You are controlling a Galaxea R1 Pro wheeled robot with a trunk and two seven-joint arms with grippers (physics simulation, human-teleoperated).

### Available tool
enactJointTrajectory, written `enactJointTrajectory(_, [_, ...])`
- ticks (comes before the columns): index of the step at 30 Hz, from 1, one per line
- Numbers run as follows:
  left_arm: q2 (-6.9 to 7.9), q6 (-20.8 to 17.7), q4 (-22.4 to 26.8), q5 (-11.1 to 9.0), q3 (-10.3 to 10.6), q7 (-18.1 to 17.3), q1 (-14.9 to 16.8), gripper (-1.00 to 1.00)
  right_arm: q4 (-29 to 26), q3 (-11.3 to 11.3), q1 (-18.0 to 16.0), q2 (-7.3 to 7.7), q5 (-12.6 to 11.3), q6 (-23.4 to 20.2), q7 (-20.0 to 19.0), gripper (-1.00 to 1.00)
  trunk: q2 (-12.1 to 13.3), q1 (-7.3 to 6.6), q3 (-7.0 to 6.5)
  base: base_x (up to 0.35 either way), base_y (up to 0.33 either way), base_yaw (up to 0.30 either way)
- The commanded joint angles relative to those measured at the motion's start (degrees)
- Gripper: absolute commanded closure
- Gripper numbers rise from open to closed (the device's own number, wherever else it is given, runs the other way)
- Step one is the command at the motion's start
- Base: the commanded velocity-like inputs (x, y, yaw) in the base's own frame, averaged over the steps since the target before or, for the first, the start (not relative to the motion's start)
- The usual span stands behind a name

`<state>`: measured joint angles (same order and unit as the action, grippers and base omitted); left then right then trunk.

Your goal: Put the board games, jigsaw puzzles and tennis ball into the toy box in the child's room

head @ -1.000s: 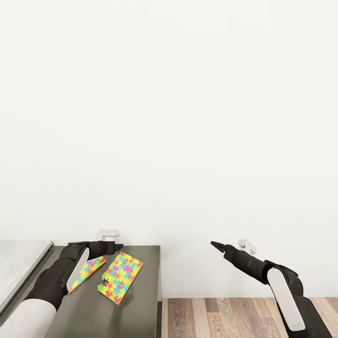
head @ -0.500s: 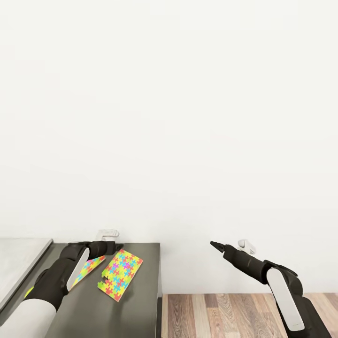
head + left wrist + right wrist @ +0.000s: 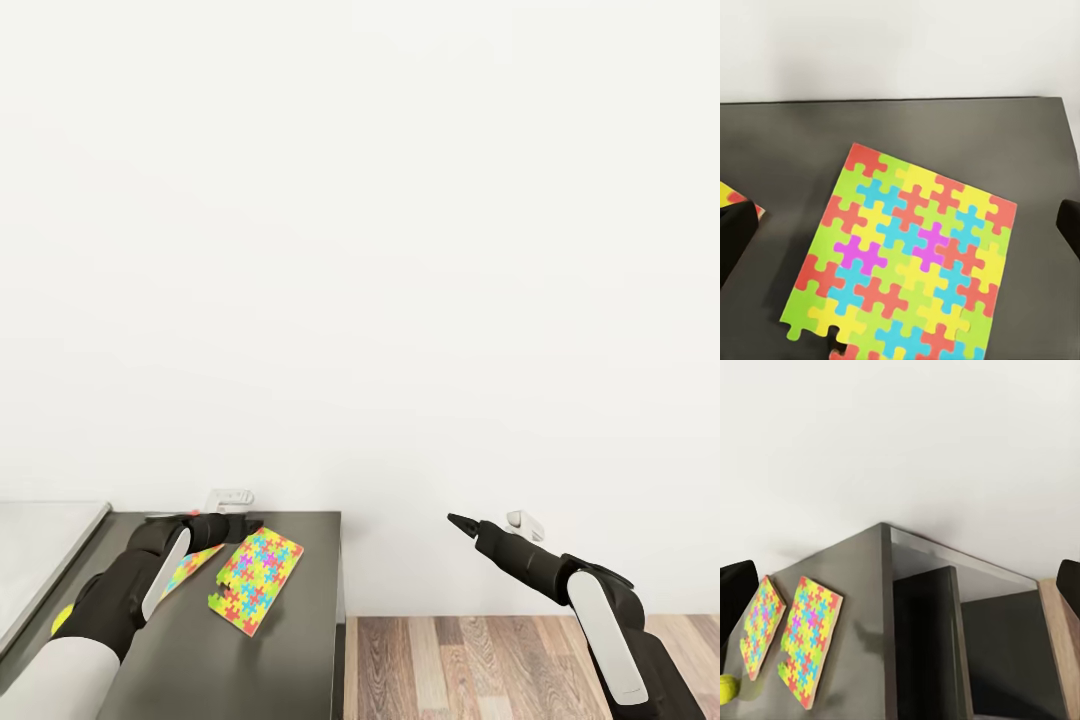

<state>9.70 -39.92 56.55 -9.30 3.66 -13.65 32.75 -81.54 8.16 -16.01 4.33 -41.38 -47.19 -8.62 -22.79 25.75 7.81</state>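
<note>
In the head view, two puzzles lie on the dark part of the table. One puzzle is in plain sight near the table's right edge. The second puzzle is partly hidden under the left arm. One ball shows as a yellow-green spot beside that arm. The left gripper hovers near the back edge, above the puzzles; whether its fingers are apart cannot be told here. The right gripper hangs over the wooden floor, well apart from the table, and its fingers are wide apart.

In the left wrist view, the near puzzle lies flat with bare dark table around it.

In the right wrist view, two puzzles lie side by side and one ball sits just beside them.
</note>
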Motion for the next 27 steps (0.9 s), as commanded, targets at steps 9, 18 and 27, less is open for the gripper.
enactJointTrajectory(9, [0.06,-0.3,0.1,-0.5,0.1,0.3,0.1,-1.0,0.0,-0.1,0.0,-0.02,0.6,0.0,-0.4,-1.0,-0.1,0.03,0.98,0.0,0.0,0.0])
enactJointTrajectory(18, [0.07,-0.3,0.1,-0.5,0.1,0.3,0.1,-1.0,0.0,-0.1,0.0,0.08,0.5,0.1,-0.4,-1.0,-0.1,0.03,1.83,0.0,0.0,0.0])
enactJointTrajectory(27, [0.12,-0.3,0.1,-0.5,0.1,0.3,0.1,-1.0,-0.2,-0.1,0.0,-0.02,0.6,0.0,-0.5,-1.0,-0.1,0.03,2.26,0.0,0.0,0.0])
